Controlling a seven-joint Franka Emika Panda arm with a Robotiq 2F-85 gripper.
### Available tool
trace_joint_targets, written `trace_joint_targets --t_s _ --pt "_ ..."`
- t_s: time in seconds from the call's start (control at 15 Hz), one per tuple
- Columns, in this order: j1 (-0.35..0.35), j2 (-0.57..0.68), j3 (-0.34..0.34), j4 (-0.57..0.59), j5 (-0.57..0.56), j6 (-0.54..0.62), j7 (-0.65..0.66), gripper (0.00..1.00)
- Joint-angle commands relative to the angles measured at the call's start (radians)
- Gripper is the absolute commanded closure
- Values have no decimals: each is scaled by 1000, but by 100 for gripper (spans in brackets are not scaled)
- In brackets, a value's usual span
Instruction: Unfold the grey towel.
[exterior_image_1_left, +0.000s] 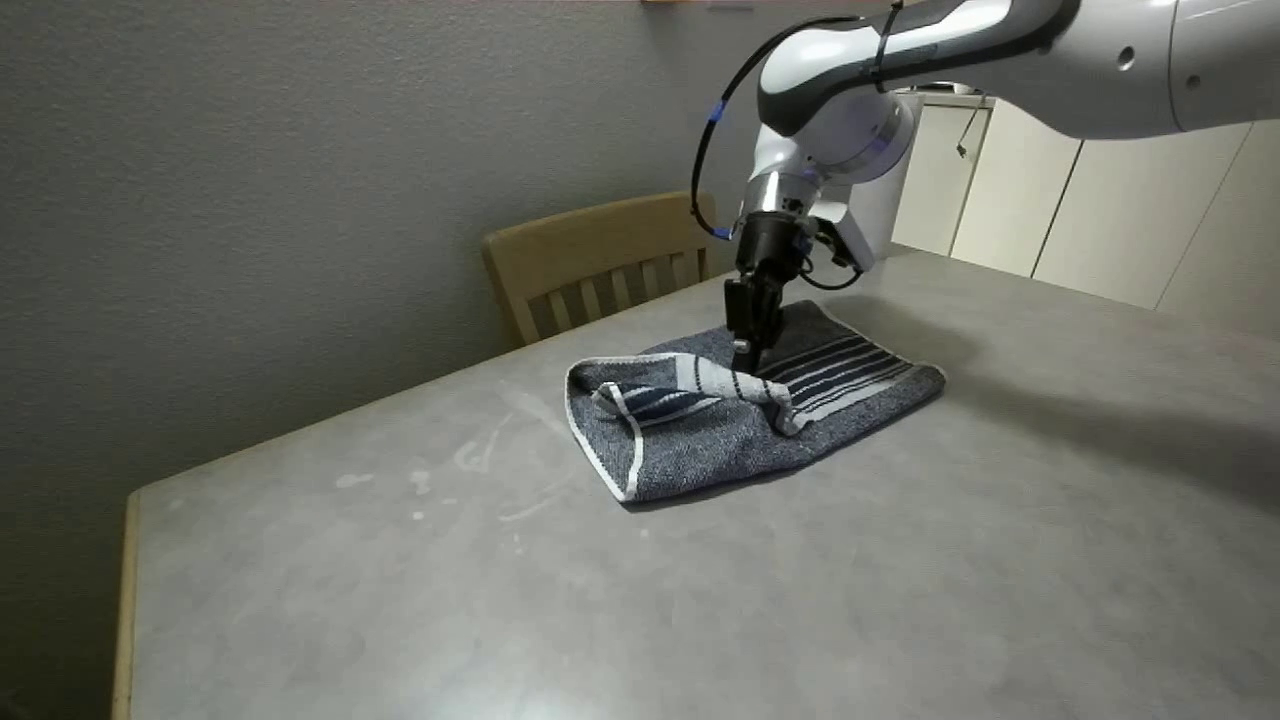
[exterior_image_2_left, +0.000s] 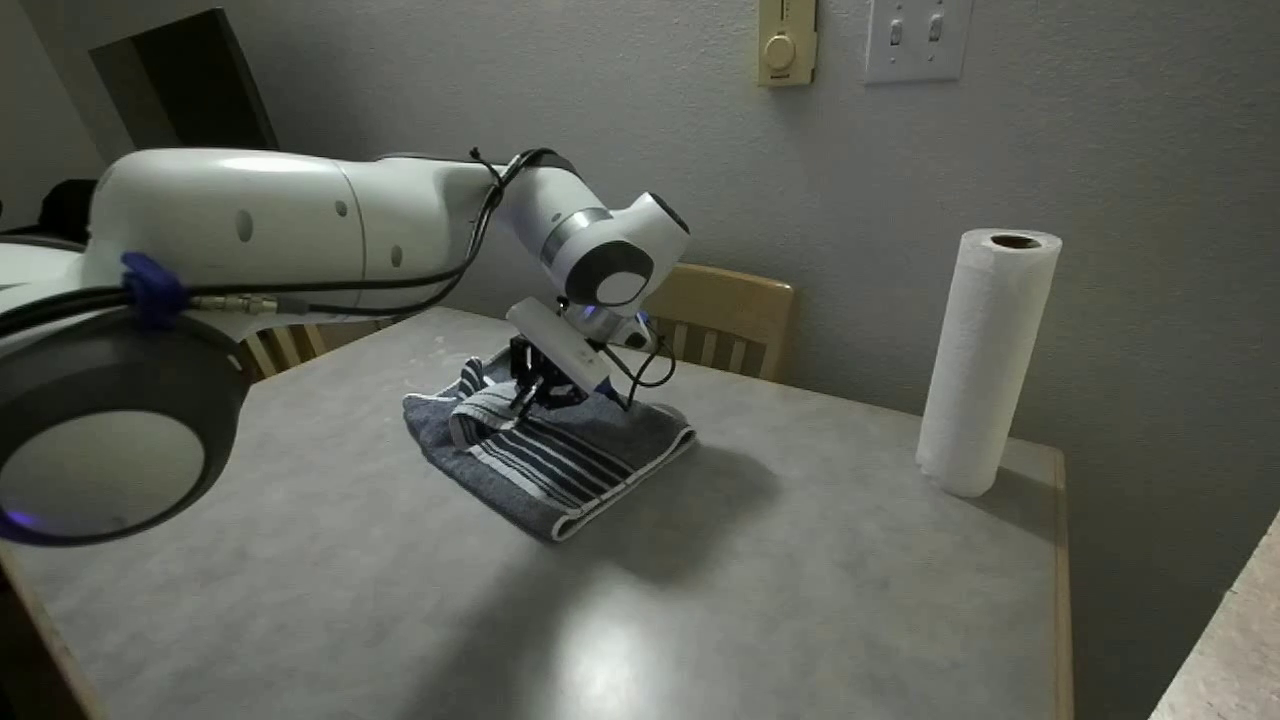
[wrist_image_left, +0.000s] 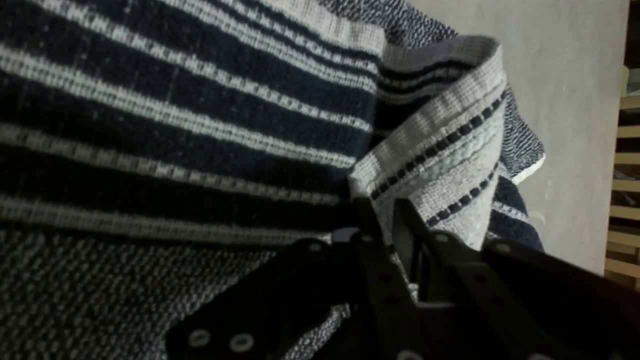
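Partly folded, striped blue-grey towel (exterior_image_1_left: 700, 455) laid on the wood-edged grey table (exterior_image_1_left: 400, 590).
The Robotiq gripper (wrist_image_left: 384, 212) is nearly closed, with a pale-striped fold (wrist_image_left: 450, 155) apparently pinched; it should be lifted low and drawn outward slowly, lest the layer beneath be dragged. A slatted wooden chair (exterior_image_1_left: 590, 240) is placed beside the table, a paper towel roll (exterior_image_2_left: 985, 370) stood near its end.

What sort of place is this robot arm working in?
Probably an eating area, in a home or perhaps a break room; the pictures don't settle which. A wooden chair stands by the grey table, and a paper towel roll stands upright on it.
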Motion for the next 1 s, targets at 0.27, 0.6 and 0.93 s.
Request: trace_joint_targets --t_s 0.27,0.6,0.93 --pt "-15 0 15 -28 31 16 -17 23" --pt "-19 0 24 -39 56 26 -18 10" --pt "-28 0 36 -64 94 44 -21 17"
